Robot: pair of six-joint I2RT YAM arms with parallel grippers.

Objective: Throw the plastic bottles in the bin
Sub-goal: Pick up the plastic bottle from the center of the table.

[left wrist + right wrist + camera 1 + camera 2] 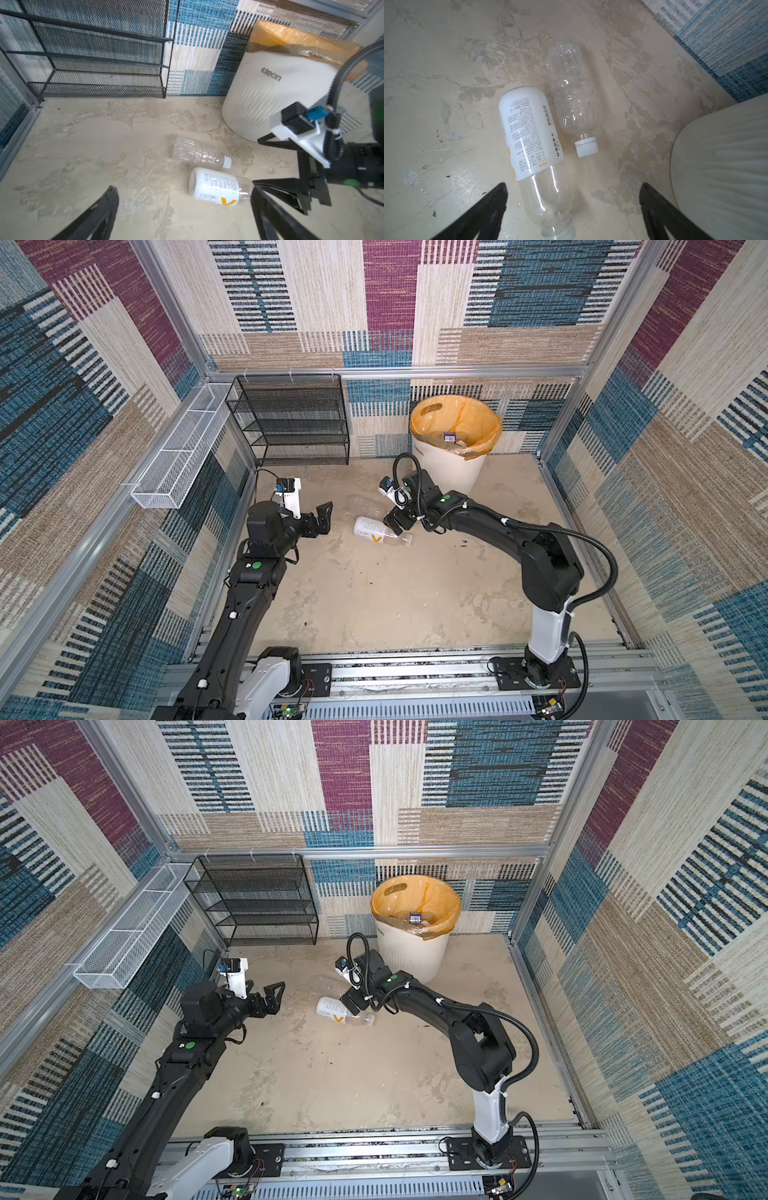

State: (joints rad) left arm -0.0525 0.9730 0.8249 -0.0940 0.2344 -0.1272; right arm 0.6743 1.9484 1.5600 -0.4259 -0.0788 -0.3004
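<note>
Two plastic bottles lie side by side on the floor. One is a white-labelled bottle; the other is a clear crumpled bottle with a white cap. My right gripper hangs open just over the labelled bottle, whose clear neck end lies between the fingers. My left gripper is open and empty, to the left of both bottles. The bin stands behind the right arm, with more bottles inside its orange bag.
A black mesh rack stands against the back wall, left of the bin. A long white wire basket hangs on the left wall. Patterned walls and metal rails enclose the floor on all sides.
</note>
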